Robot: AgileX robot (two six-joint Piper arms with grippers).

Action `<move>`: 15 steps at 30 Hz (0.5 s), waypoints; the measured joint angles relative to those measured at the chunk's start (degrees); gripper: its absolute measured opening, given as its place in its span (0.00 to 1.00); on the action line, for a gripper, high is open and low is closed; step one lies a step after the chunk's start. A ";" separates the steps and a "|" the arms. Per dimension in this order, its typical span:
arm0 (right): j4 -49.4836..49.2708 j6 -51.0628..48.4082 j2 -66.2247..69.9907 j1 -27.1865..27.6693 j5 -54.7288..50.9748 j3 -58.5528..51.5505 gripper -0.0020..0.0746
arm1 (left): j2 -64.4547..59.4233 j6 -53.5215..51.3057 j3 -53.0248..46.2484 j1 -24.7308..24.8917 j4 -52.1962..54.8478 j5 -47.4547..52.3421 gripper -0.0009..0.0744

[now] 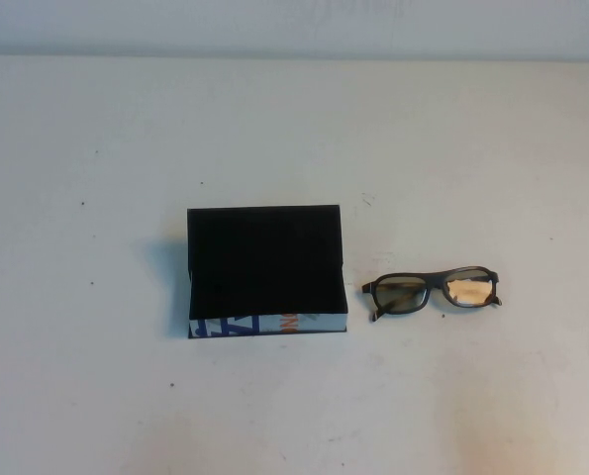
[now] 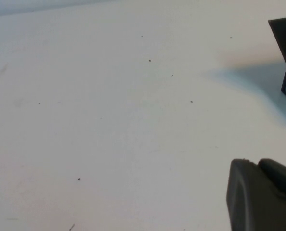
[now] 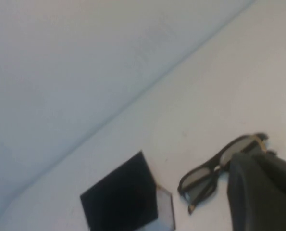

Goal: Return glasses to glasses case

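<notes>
The case point(image 1: 265, 265) sits near the middle of the white tabletop point(image 1: 96, 148), a little toward the left edge; it stands open, its black inside showing, and the side printed in blue, white and orange faces the near edge. The glasses point(image 1: 434, 291) lie on the tabletop just beside the case, on its right and apart from it (a strip of bare surface shows between them); they rest outside the case, frame front toward the near edge, the greenish lens nearer the case and the amber lens toward the right edge.

Neither arm shows in the high view. The left gripper point(image 2: 263, 195) appears only in the left wrist view as a dark rounded edge above bare tabletop, with a corner of the case point(image 2: 284, 41) well apart from it; whether its jaws are spread or pressed together cannot be told. The right gripper point(image 3: 260, 190) appears only in the right wrist view, a dark bulk partly covering one end of the glasses point(image 3: 207, 175), the case point(image 3: 121, 199) to their left; its jaws likewise cannot be judged.
</notes>
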State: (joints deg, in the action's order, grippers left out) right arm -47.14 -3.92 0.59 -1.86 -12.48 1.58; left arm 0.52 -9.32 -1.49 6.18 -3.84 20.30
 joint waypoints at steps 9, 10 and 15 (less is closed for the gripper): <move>11.86 -2.40 24.07 0.00 -28.53 22.62 0.01 | 0.00 0.00 0.00 0.00 0.00 0.00 0.01; 13.30 -3.10 27.08 0.00 -31.09 24.64 0.01 | 0.00 0.00 0.00 0.00 0.00 0.00 0.01; 20.35 -7.89 40.96 0.00 -40.52 35.62 0.01 | 0.00 0.00 0.00 0.00 0.00 0.00 0.01</move>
State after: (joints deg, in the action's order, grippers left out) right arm -26.79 -11.81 41.55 -1.86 -53.00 37.20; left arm 0.52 -9.32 -1.49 6.18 -3.84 20.30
